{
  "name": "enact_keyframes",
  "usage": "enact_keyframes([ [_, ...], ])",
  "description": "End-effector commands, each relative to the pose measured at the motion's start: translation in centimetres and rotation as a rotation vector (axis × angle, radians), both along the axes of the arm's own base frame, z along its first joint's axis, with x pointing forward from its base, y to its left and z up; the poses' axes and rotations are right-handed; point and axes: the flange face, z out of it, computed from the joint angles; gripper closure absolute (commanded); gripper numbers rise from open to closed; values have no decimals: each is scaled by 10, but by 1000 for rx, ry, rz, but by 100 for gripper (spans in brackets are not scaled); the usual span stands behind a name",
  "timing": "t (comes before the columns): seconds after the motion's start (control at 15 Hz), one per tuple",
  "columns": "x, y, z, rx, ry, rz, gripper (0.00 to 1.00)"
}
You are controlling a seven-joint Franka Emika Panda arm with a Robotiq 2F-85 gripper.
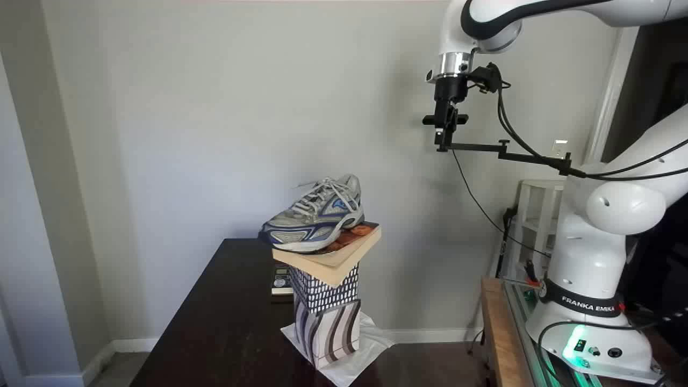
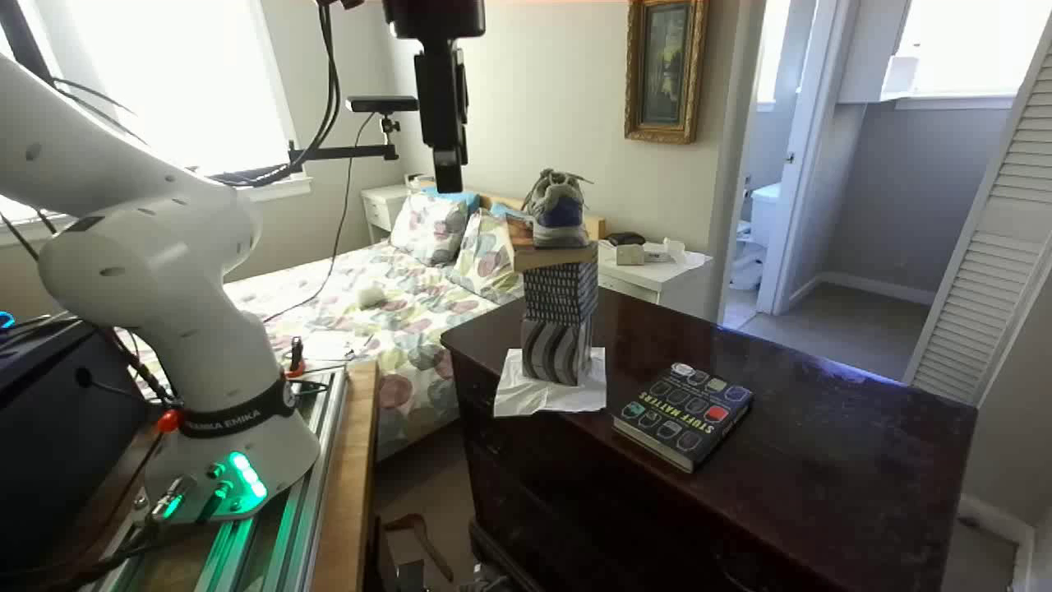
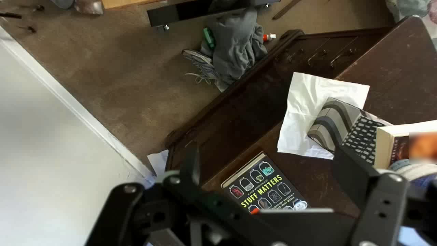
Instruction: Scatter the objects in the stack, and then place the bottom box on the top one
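Note:
A grey-white sneaker (image 1: 317,217) crowns an upright stack, resting on a flat tan picture-faced book (image 1: 336,260). Beneath that is the black-and-white checkered box (image 1: 325,290). At the base stands the bottom box with wavy brown-and-white stripes (image 1: 338,333), on a white sheet. In both exterior views my gripper (image 2: 449,177) hangs above stack height, apart from the stack. The wrist view shows its fingers (image 3: 355,174) spread wide, holding nothing. There, the striped box (image 3: 333,124) and checkered box (image 3: 363,136) lie toward the right, and the sneaker (image 3: 416,171) is partly cut off at the edge.
The white sheet (image 2: 546,395) lies near a corner of the dark dresser (image 2: 822,460). A black "Stuff Matters" book (image 2: 682,415) lies flat on the dresser near the stack. A bed (image 2: 394,329) stands behind. On the floor are another shoe (image 3: 201,65) and grey cloth (image 3: 235,48).

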Motion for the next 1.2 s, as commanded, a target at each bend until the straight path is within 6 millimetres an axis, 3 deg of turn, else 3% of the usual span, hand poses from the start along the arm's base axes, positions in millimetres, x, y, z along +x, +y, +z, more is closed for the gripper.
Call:
enact_keyframes([
  [0.0,0,0,1,0,1,0,0],
  [0.27,2,0,2,-13,-10,-4,0],
  [0.47,18,16,14,-46,-102,44,0],
  [0.8,56,68,29,-99,-257,149,0],
  [1.13,88,121,19,-77,-309,257,0],
])
